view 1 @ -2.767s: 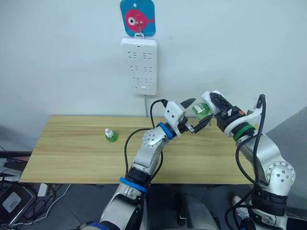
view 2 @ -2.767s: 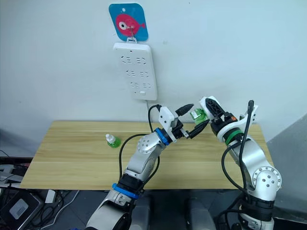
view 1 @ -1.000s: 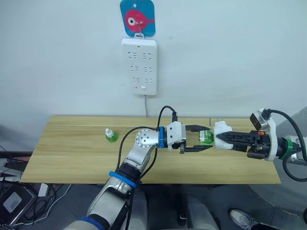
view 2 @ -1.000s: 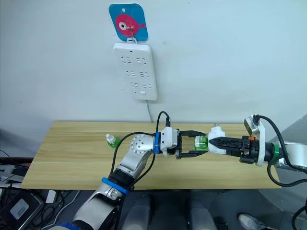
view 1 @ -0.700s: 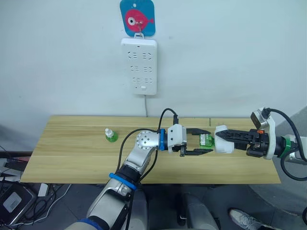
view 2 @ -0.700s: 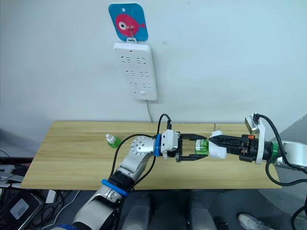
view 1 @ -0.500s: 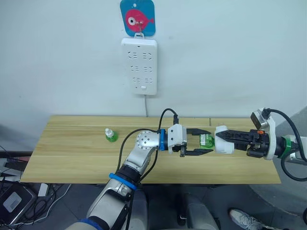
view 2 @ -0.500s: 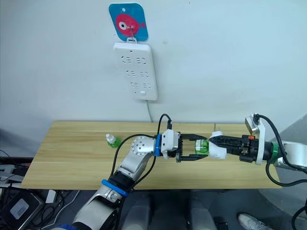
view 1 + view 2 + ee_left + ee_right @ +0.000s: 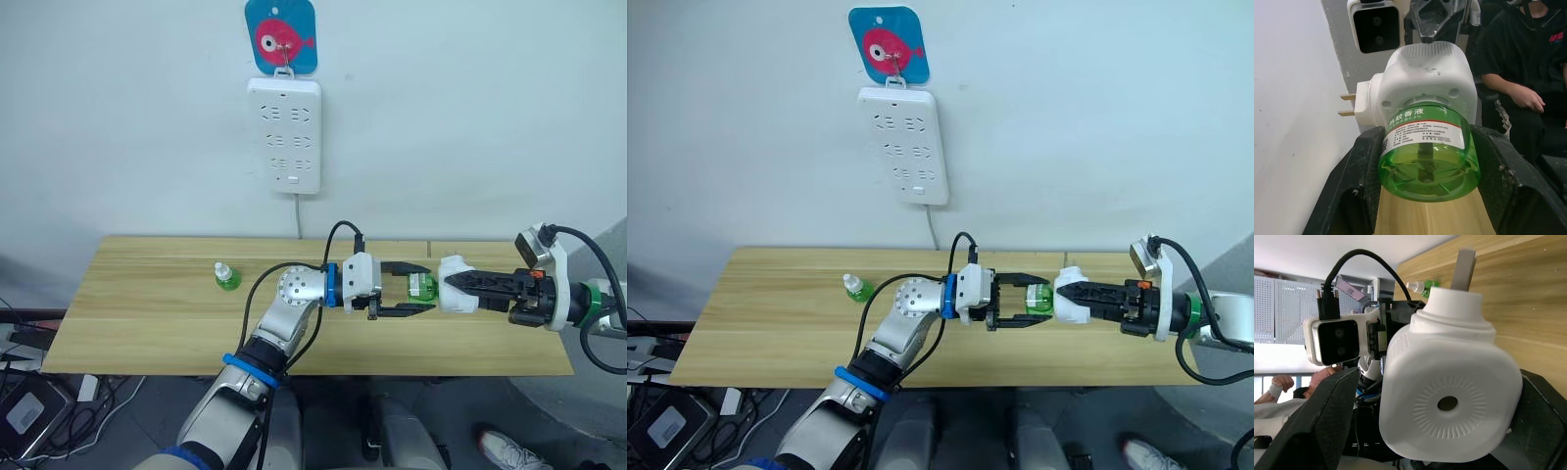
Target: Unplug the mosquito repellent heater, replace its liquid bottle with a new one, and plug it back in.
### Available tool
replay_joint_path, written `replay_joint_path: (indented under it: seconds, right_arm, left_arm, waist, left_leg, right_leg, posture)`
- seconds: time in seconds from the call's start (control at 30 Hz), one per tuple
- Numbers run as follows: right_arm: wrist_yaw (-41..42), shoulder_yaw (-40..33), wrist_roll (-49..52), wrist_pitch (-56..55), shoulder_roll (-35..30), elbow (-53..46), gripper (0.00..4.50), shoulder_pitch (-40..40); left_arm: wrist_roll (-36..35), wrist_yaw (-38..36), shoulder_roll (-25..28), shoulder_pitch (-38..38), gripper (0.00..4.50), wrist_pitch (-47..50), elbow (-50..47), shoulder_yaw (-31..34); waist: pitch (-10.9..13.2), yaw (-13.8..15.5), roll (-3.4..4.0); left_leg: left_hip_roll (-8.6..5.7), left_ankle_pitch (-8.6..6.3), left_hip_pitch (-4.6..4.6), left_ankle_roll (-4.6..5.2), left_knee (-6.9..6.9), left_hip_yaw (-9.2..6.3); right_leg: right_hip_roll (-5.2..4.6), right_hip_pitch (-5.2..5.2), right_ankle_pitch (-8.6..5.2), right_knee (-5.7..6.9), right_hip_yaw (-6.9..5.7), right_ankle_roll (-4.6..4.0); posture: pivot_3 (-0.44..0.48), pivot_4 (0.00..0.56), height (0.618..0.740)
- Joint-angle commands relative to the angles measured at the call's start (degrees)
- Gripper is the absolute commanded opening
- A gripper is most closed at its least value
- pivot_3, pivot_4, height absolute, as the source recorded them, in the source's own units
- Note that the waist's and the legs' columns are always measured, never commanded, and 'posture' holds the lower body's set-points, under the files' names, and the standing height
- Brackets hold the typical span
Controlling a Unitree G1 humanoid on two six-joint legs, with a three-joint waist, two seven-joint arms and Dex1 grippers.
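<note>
Above the table's middle right, the white mosquito repellent heater (image 9: 457,297) is held level, with my right gripper (image 9: 460,286) closing on it. Its liquid bottle (image 9: 421,286), green with a label, sticks out of the heater toward my left arm. My left gripper (image 9: 429,288) is shut on that bottle, and in the left wrist view one black finger (image 9: 1364,181) presses each side of the liquid bottle (image 9: 1425,152). The heater's plug prongs (image 9: 1348,105) are bare. The new one (image 9: 226,277), green with a white pointed cap, stands on the table at the left.
A long white power strip (image 9: 284,134) hangs on the wall under a blue fish hook (image 9: 281,36), its cord dropping behind the wooden table (image 9: 147,313). A seated person in black (image 9: 1518,73) appears in the left wrist view.
Since 2.8 s ago both grippers have come down from the raised, tilted pose to a level one over the table. In the last half second my right arm has drawn slightly to the right.
</note>
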Motion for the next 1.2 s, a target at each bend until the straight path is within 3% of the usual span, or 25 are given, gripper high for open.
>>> replay_joint_path:
  seconds: [0.03, 0.13, 0.4, 0.47, 0.6, 0.7, 0.77, 0.83, 1.07, 1.2]
  right_arm:
    - [-0.43, -0.77, 1.55, -0.73, -0.51, -1.22, 3.94, -0.31]
    - [0.87, -0.78, 1.55, -0.09, -0.84, -2.00, 3.02, -0.34]
    - [0.79, -0.46, 1.55, -0.21, -2.14, -3.40, 3.03, -0.54]
    - [1.81, -0.22, 1.55, 0.31, -2.97, -5.23, 3.03, -0.50]
    - [3.98, 0.32, 0.47, 0.59, -3.97, -7.70, 3.03, -0.11]
    - [6.37, 0.60, -1.57, 1.03, -4.24, -8.56, 3.03, -0.23]
    - [7.84, 0.73, -3.09, 1.16, -4.45, -8.94, 3.03, -0.35]
    - [8.85, 0.88, -3.95, 0.94, -4.74, -8.77, 3.03, -0.77]
    - [7.26, 1.45, -0.45, -1.32, -5.22, -8.31, 3.03, -1.22]
    - [6.99, 0.32, 0.34, -1.82, -6.25, -8.51, 3.03, 1.00]
  left_arm:
    - [-0.17, -0.04, -0.73, -0.09, 2.31, -0.27, -2.36, -0.69]
    - [-0.27, 0.01, -0.74, -0.39, 2.31, -0.16, -2.22, -0.48]
    - [-1.94, -0.20, -1.00, -0.92, 2.31, 3.31, -2.88, 0.12]
    - [-8.04, -0.26, -0.83, -1.32, 2.31, 17.80, -6.63, 1.41]
    - [-26.72, 0.58, 1.44, -3.81, 2.31, 58.16, -12.18, 5.40]
    - [-38.88, 0.58, 2.91, -8.29, 2.31, 85.01, -6.79, 11.03]
    - [-43.12, 0.28, 3.39, -10.30, 2.31, 95.09, -3.40, 13.97]
    - [-42.15, -1.33, 4.86, -10.25, 2.31, 97.27, -3.45, 11.78]
    - [-40.16, 1.76, 3.10, -10.95, 4.46, 94.37, -1.76, 15.54]
    - [-38.03, 1.23, 6.65, -11.24, 4.46, 87.77, -2.12, 19.36]
  waist:
    - [0.00, 0.00, 0.00]
    - [0.01, -0.01, 0.00]
    - [0.03, -0.01, 0.00]
    - [0.09, -0.06, 0.01]
    - [0.44, -0.35, -0.02]
    - [0.80, -0.72, 0.03]
    - [0.98, -0.94, 0.03]
    - [1.00, -1.31, 0.02]
    - [1.10, -1.39, 0.01]
    - [1.11, -1.45, -0.01]
  left_leg:
    - [0.00, 0.00, 0.00, 0.00, 0.00, 0.00]
    - [0.00, 0.00, 0.00, 0.00, 0.00, 0.01]
    - [0.00, 0.00, 0.00, 0.00, -0.01, 0.00]
    - [0.00, 0.00, -0.01, 0.00, -0.01, 0.00]
    - [0.02, 0.00, -0.02, 0.00, -0.01, -0.09]
    - [0.02, 0.00, -0.02, 0.00, -0.01, -0.13]
    - [0.01, 0.00, -0.06, 0.01, 0.00, -0.18]
    - [0.00, -0.01, -0.10, 0.01, -0.01, -0.17]
    - [0.00, -0.02, -0.11, 0.02, -0.06, -0.16]
    - [-0.01, -0.01, -0.11, 0.02, -0.03, -0.13]
  right_leg:
    - [0.00, 0.00, 0.00, 0.00, 0.01, 0.00]
    - [0.00, 0.00, 0.00, -0.01, 0.01, 0.00]
    - [0.00, 0.00, 0.00, -0.02, 0.01, 0.00]
    - [0.00, 0.00, 0.00, -0.02, 0.01, 0.00]
    - [0.01, -0.01, -0.01, -0.01, -0.07, 0.01]
    - [0.02, -0.02, -0.02, 0.00, -0.11, 0.01]
    - [0.02, -0.04, -0.03, -0.01, -0.17, 0.02]
    - [0.02, -0.05, -0.07, -0.06, -0.17, 0.09]
    - [0.00, -0.05, -0.15, -0.11, -0.16, 0.15]
    - [-0.01, -0.05, -0.14, -0.10, -0.13, 0.15]
  posture:
    - [0.222, 0.268, 0.740]
    - [0.222, 0.269, 0.740]
    - [0.220, 0.269, 0.740]
    - [0.220, 0.269, 0.740]
    - [0.229, 0.278, 0.740]
    - [0.228, 0.277, 0.740]
    - [0.225, 0.277, 0.740]
    - [0.225, 0.277, 0.740]
    - [0.206, 0.270, 0.740]
    - [0.195, 0.262, 0.740]
